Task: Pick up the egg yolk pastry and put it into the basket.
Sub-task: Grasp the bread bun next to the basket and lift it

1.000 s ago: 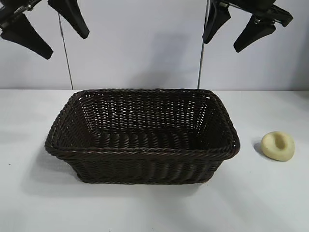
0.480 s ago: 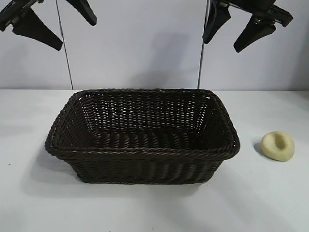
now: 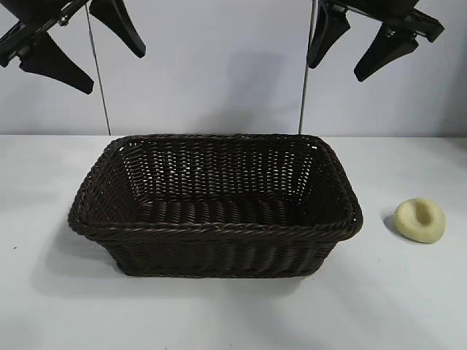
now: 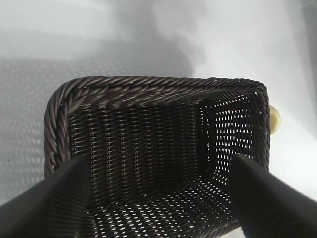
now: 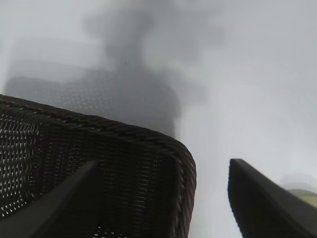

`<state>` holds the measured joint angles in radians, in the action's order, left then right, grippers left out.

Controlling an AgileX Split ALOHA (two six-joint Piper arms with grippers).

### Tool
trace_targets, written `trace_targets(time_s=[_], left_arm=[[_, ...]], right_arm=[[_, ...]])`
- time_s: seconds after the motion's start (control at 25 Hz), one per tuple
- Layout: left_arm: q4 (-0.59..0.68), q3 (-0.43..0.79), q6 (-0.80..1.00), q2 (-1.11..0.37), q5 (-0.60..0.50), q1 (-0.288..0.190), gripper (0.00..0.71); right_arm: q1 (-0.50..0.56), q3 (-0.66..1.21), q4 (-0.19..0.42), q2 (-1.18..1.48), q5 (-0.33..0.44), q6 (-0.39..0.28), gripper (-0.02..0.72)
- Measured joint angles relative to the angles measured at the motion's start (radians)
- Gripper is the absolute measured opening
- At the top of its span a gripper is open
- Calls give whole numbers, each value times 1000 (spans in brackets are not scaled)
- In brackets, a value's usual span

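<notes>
Sitting on the white table (image 3: pixel 408 306), the egg yolk pastry (image 3: pixel 419 219) lies outside the basket (image 3: pixel 215 232), untouched.

The pale yellow pastry, with its dimpled top, rests well apart from the dark woven basket's right end in the exterior view, and the basket holds nothing. Both arms hang high above the table: the left gripper (image 3: pixel 80 45) is up at the exterior view's top left, over the basket's left end, its jaws spread wide and grasping nothing. The right gripper (image 3: pixel 354 45) hangs at the top right, above the basket's right back corner, its jaws likewise released and empty. From the left wrist, the basket's interior (image 4: pixel 153 158) fills the view between the two dark fingers (image 4: pixel 44 203), with the pastry (image 4: pixel 275 119) peeking past the basket's far end.
</notes>
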<state>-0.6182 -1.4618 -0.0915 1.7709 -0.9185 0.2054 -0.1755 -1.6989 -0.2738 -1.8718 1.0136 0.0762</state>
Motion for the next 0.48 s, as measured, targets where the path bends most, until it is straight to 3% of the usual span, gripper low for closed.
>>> trace_targets(time_s=[0.24,0.48], left_arm=[[0,0,0,0,2,0,559],[0,0,0,0,2,0,559]], right_arm=[[13,0,28,0,50,0,519],[112,0,65,0,111,0,519]])
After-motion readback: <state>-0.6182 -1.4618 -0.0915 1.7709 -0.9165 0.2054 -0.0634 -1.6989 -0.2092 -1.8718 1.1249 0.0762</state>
